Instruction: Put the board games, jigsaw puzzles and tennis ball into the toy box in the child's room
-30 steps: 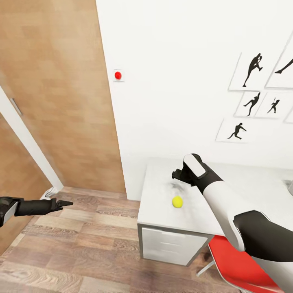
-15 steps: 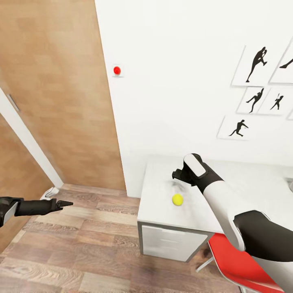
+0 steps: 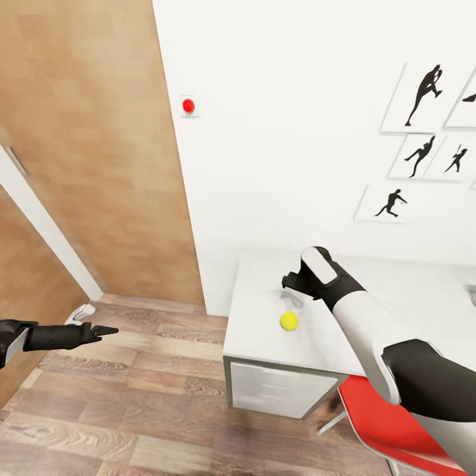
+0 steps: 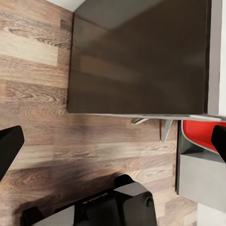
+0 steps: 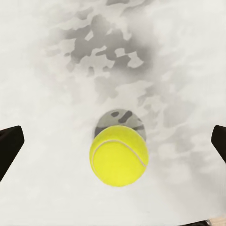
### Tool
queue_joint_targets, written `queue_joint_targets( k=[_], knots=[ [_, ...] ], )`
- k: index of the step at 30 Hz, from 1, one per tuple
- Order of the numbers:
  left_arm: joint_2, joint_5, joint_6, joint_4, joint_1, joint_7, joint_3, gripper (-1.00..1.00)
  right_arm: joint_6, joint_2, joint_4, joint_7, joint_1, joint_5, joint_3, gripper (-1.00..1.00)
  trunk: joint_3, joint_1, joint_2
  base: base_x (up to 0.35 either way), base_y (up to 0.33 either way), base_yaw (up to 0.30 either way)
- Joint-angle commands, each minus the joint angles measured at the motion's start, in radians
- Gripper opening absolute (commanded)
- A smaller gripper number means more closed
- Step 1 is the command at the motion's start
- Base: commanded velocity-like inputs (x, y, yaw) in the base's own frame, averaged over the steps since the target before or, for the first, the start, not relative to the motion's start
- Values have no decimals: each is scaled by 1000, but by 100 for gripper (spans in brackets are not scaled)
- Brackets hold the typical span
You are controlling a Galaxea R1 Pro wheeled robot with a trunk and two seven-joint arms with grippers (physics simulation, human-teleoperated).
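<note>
yellow-green tennis ball (image 5: 118,155), pale table (image 3: 264,344)

Fuzzy tennis ball (image 5: 119,155), matt table (image 3: 264,330), wood-grain floor (image 3: 132,396).

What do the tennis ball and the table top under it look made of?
Tennis ball: matte yellow-green, felt-like, with a pale curved seam. Table: smooth pale grey top, probably painted or laminated board; the mottled grey patch beside the ball looks like shadow, not grain.

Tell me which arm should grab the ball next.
Right. Its gripper hovers over the table, open, just beyond the ball, which sits between its fingers. The left gripper hangs over the floor, off the table.
</note>
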Motion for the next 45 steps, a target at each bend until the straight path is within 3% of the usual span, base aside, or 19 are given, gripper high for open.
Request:
queue_joint_targets(
  k=[1, 45],
  knots=[
    [1, 7, 8, -1, -1, -2, -8, 100, 2, -1, -1, -9, -1, -9, 5, 100, -4, 1, -2, 0, 0, 0],
    [2, 6, 8, -1, -1, -3, -8, 100, 2, -5, -1, -5, -1, -10, 5, 100, -77, 1, -2, 0, 0, 0]
  ],
)
